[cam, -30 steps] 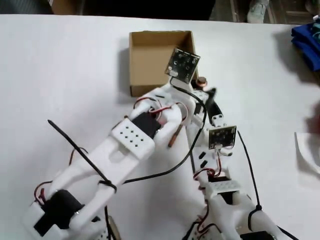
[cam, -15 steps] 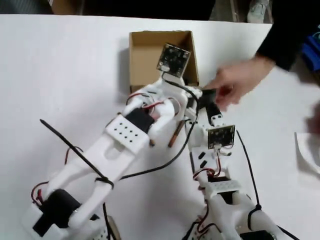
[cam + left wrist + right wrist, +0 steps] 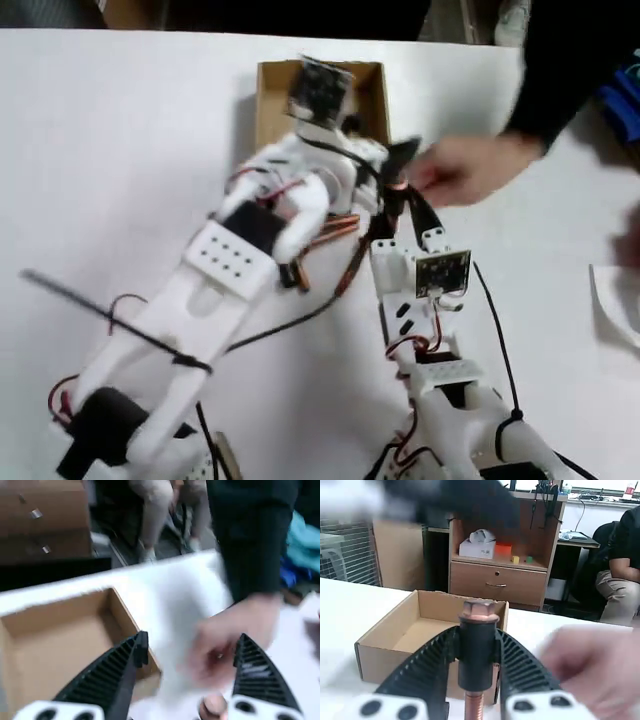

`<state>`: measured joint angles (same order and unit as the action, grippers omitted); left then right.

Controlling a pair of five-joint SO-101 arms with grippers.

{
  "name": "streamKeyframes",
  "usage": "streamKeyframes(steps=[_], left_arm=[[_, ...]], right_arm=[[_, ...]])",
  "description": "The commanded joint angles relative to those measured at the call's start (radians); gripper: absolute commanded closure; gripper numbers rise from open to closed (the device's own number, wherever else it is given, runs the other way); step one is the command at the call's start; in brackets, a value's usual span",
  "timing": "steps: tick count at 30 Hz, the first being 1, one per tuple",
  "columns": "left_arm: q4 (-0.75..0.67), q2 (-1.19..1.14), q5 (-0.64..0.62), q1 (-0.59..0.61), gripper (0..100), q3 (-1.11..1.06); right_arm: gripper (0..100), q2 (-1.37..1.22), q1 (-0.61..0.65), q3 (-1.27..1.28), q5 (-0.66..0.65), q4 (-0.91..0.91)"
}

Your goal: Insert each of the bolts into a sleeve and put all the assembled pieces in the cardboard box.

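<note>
Our right gripper is pressed together on a black sleeve and holds it upright. A copper bolt sits through the sleeve, its flanged head on top and its threaded shank coming out underneath, between the finger bases. From the high view we see this gripper pointing away from our base over the white table.

Just beside it, on its right, is a person's hand in a dark sleeve. It is blurred, and we cannot tell whether it touches the gripper or the held piece. The same hand shows close alongside in the right wrist view.

Just ahead of the gripper and a little to its left stands the cardboard box, open at the top.

Our left gripper is further to the left, with its black ribbed fingers spread wide and nothing between them. It hangs at the near right corner of the box, and the person's hand shows beyond its gap.

Back toward our base, a second copper bolt lies on the table beside the left arm.
</note>
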<state>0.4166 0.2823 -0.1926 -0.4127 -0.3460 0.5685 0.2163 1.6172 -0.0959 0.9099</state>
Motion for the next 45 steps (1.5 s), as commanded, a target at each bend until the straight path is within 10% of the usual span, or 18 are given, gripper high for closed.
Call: streamKeyframes(steps=[1,7,18,23,30,45], left_arm=[[0.103,0.094,0.006,0.077,72,0.093],[0.359,0.121,0.005,0.276,72,0.114],[0.727,0.112,0.011,0.603,72,0.111],[0.75,0.114,0.011,0.624,72,0.045],[0.746,0.12,0.011,0.624,72,-0.062],[0.752,0.114,0.012,0.623,72,-0.064]], right_arm=[[97.8,0.013,-0.007,-0.052,0.005,-0.024],[97.8,0.012,-0.008,-0.117,0.003,-0.107],[97.8,0.004,0.018,-0.647,0.032,-0.969],[97.8,0.005,-0.008,-0.806,0.245,-1.244],[97.8,-0.044,0.033,-0.936,0.152,-1.538],[97.8,-0.931,0.01,-2.148,0.147,-1.997]])
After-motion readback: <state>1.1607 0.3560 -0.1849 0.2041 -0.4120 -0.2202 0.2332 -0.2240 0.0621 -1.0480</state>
